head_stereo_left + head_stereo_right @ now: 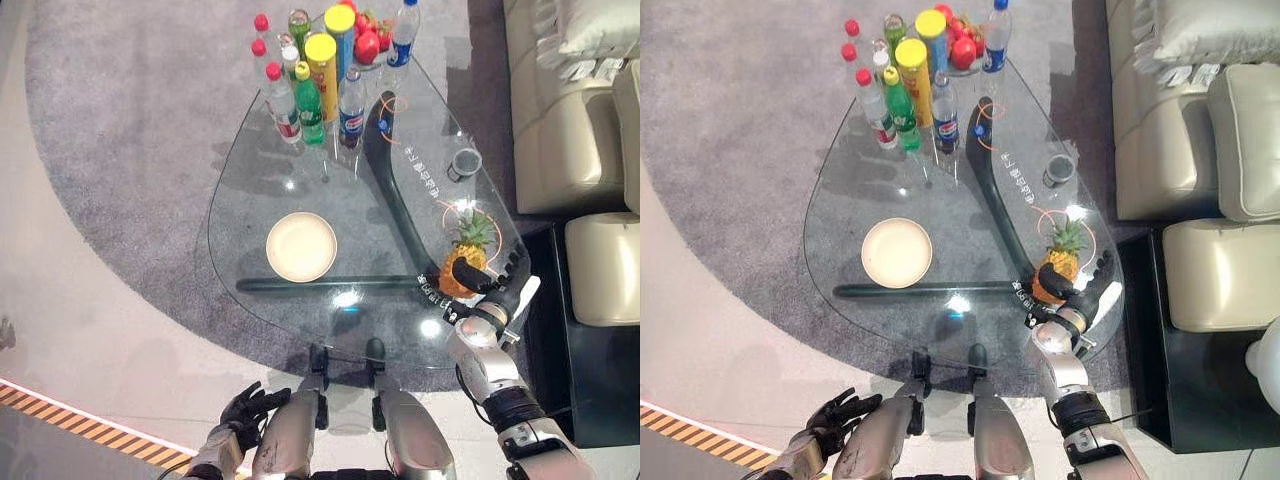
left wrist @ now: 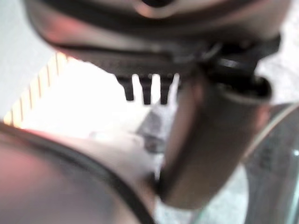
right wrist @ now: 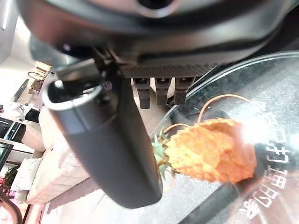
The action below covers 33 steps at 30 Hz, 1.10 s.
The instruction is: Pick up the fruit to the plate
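Glass table carries a bottle cluster at its far end and an empty cream plate near the middle. Pineapple sits at the table's right edge, well apart from the plate. Right hand is open above the pineapple, thumb over it, fingers seemingly straight, no grip yet; left hand hangs low, fingers loosely apart.

Bright glare on the glass table, left wrist view blurred, perhaps overexposed.
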Available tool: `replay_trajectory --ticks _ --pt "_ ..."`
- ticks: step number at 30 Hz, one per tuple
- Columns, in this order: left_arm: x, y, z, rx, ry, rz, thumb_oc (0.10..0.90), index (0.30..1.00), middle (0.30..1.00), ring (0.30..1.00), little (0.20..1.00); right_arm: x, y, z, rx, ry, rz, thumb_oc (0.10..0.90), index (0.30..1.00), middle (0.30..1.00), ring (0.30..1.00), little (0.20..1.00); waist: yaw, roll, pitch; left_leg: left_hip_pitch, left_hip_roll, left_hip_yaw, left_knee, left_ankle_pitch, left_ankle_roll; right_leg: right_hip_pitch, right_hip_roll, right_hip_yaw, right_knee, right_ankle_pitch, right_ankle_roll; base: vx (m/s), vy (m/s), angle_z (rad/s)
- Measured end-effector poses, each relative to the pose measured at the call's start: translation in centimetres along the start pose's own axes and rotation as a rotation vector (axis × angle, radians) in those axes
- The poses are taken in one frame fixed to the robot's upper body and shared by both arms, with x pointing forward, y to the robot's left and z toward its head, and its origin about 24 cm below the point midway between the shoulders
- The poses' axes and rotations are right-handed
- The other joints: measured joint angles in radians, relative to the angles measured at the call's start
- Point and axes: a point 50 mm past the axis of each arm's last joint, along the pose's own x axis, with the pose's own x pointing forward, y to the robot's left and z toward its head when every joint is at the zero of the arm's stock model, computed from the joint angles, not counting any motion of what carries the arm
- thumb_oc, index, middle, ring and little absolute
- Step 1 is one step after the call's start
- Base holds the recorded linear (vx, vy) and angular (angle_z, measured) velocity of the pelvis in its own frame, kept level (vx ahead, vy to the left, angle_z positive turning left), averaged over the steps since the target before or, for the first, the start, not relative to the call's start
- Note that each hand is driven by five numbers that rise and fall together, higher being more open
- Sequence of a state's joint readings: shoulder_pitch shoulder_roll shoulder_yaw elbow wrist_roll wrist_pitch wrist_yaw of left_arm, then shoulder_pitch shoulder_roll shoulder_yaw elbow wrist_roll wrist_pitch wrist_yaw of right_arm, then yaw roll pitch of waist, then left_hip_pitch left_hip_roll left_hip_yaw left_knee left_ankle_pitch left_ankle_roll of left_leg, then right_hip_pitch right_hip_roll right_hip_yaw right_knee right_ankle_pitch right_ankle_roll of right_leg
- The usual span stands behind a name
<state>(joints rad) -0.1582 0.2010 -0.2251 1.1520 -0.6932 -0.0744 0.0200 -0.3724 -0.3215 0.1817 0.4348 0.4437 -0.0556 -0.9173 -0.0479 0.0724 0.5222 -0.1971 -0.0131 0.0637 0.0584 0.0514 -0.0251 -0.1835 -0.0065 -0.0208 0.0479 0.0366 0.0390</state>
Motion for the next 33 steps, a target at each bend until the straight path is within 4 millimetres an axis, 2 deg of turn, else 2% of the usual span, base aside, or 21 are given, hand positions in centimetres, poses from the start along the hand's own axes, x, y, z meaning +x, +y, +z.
replay_trajectory --ticks 8,10,16,22,28,33 --pt "0.2 -1.5 1.5 -0.009 -0.052 -0.04 0.8 0.9 0.9 0.9 0.9 0.8 0.7 2.6 0.037 -0.065 -0.058 0.8 0.9 0.9 0.9 0.9 0.019 0.011 0.008 -0.121 -0.022 -0.001 0.044 0.01 -0.013 -0.203 -0.027 0.002 0.215 -0.082 -0.011 -0.02 0.019 0.04" --pt "0.2 -1.7 1.8 -0.017 -0.062 -0.045 0.8 0.9 0.9 0.9 0.9 1.2 1.0 3.1 0.041 -0.074 -0.074 0.8 0.9 0.9 0.9 0.9 0.021 0.011 0.008 -0.15 -0.026 -0.001 0.047 0.017 -0.005 -0.246 -0.031 0.002 0.257 -0.089 -0.011 0.0 0.007 0.03" --pt "0.2 -2.1 2.1 -0.043 -0.071 -0.051 0.8 0.9 0.9 0.9 0.9 1.5 1.0 3.3 0.03 -0.07 -0.112 0.8 0.9 0.9 0.9 0.9 0.022 0.011 0.008 -0.18 -0.027 -0.002 0.048 0.021 -0.002 -0.292 -0.031 0.002 0.285 -0.095 -0.016 0.0 0.0 0.0" --pt "0.1 -3.6 3.2 -0.039 -0.114 -0.115 0.8 0.9 0.9 0.9 0.9 2.2 0.7 3.2 0.01 -0.04 -0.151 0.8 0.9 0.9 0.9 0.9 0.044 0.012 0.008 -0.217 -0.026 -0.012 0.067 0.026 0.001 -0.329 -0.029 0.0 0.313 -0.098 -0.018 0.0 0.005 0.02" --pt "0.1 -3.7 3.3 -0.059 -0.113 -0.115 0.8 0.9 0.9 0.9 0.9 3.2 1.6 4.2 0.036 -0.005 -0.168 0.8 0.9 0.9 0.9 0.9 0.05 0.012 0.009 -0.235 -0.026 -0.02 0.069 0.03 -0.001 -0.347 -0.03 -0.004 0.318 -0.098 -0.019 0.0 0.001 0.02" --pt "0.0 -3.8 3.4 -0.058 -0.108 -0.115 0.8 0.9 0.9 0.9 0.9 3.6 1.5 4.1 0.036 0.019 -0.175 0.8 0.9 0.9 0.9 0.9 0.062 0.018 0.012 -0.244 -0.027 -0.024 0.077 0.03 -0.001 -0.351 -0.032 -0.016 0.324 -0.099 -0.02 0.02 0.0 0.04"
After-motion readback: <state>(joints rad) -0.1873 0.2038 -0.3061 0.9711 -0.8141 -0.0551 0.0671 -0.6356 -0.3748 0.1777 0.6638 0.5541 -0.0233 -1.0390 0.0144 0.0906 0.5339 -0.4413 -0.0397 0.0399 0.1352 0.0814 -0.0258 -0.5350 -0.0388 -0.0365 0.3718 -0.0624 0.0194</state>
